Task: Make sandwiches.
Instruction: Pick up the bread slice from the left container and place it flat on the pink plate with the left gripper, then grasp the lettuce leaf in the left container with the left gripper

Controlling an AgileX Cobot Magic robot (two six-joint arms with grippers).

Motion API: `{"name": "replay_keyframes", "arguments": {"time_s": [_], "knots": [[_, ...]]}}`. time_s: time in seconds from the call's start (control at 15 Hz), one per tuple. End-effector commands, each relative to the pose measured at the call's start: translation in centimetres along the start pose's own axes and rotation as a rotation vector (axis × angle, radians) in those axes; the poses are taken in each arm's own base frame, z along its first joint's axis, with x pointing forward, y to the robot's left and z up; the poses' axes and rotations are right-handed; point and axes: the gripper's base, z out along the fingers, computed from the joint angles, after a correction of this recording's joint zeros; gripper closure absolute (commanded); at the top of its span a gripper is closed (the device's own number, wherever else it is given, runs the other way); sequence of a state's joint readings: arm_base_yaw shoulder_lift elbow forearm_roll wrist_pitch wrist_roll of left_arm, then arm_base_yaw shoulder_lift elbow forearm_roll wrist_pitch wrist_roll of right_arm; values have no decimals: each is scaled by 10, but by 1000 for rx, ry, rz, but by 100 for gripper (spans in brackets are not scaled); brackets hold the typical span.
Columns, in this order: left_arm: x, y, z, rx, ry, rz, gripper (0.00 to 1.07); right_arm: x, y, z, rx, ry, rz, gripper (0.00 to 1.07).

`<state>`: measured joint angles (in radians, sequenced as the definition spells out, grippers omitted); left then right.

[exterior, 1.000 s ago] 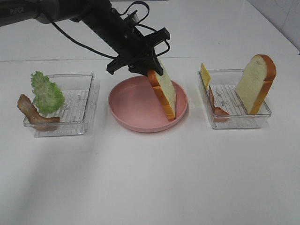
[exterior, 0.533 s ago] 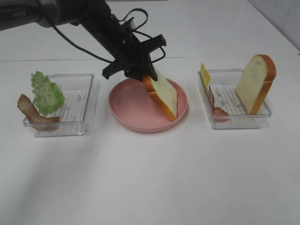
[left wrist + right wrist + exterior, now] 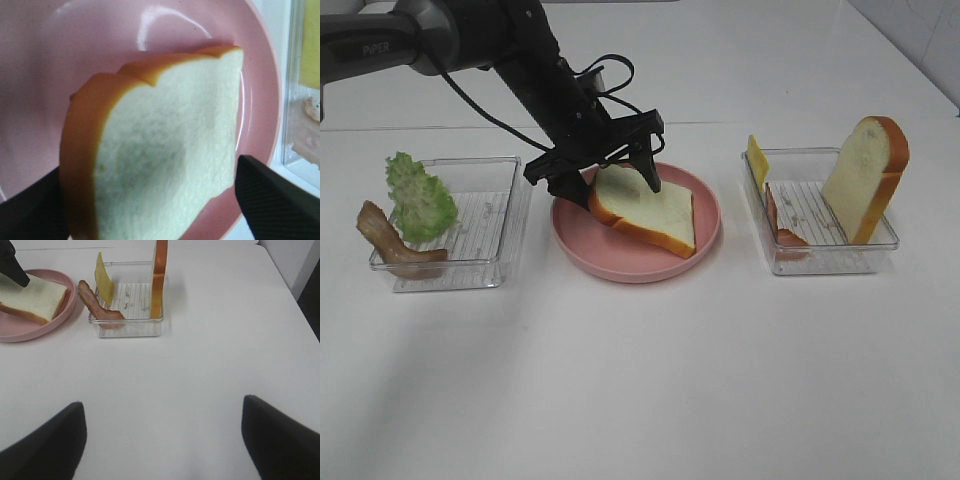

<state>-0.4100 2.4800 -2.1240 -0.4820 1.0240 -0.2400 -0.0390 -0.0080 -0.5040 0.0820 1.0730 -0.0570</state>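
A white bread slice [image 3: 645, 210] with orange crust lies almost flat on the pink plate [image 3: 620, 266], its left end a little raised. My left gripper [image 3: 603, 180] hangs over that end, open, its fingers spread wider than the slice; the left wrist view shows the bread [image 3: 165, 150] free between the fingers [image 3: 272, 200]. Another bread slice [image 3: 865, 180] stands upright in the right tray [image 3: 825, 262] with yellow cheese [image 3: 757, 160] and a brown-red strip [image 3: 782, 228]. My right gripper [image 3: 162, 440] is open over bare table, out of the exterior view.
The left tray [image 3: 480, 272] holds green lettuce [image 3: 420, 197] and a bacon strip [image 3: 390, 240]. The black left arm [image 3: 510, 50] reaches in from the back left with a looping cable. The table is white all round.
The left gripper lowered the bread from leaning on edge to lying on the plate, then opened and let it go. The right gripper has not moved.
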Motion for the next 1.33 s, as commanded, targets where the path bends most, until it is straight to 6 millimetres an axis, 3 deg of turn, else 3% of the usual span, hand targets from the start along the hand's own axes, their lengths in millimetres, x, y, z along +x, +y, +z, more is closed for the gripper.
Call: {"name": "replay_keyframes", "arguments": {"time_s": [0.07, 0.4, 0.47, 0.6, 0.67, 1.0, 1.07, 1.13, 1.2, 1.33], "knots": [[3, -1, -3, -29, 14, 23, 25, 0, 0, -1, 4, -24, -4, 27], [3, 2, -29, -126, 22, 81, 25, 0, 0, -1, 4, -24, -4, 27], [0, 6, -56, -163, 10, 92, 25, 0, 0, -1, 4, -24, -4, 27], [-1, 12, -85, -213, 20, 94, 25, 0, 0, -1, 4, -24, -4, 27], [-1, 12, -85, -213, 20, 94, 25, 0, 0, -1, 4, -24, -4, 27], [-2, 10, -173, -309, -152, 194, 32, 0, 0, -1, 6, -24, -5, 27], [13, 11, -200, -363, -181, 220, 39, 0, 0, -1, 4, -24, -4, 27], [13, 11, -200, -363, -181, 220, 39, 0, 0, -1, 4, -24, -4, 27], [35, 22, -216, -471, -175, 204, 41, 0, 0, -1, 4, -24, -4, 27], [50, 36, -221, -555, -163, 164, 41, 0, 0, -1, 4, -24, -4, 27]]}}
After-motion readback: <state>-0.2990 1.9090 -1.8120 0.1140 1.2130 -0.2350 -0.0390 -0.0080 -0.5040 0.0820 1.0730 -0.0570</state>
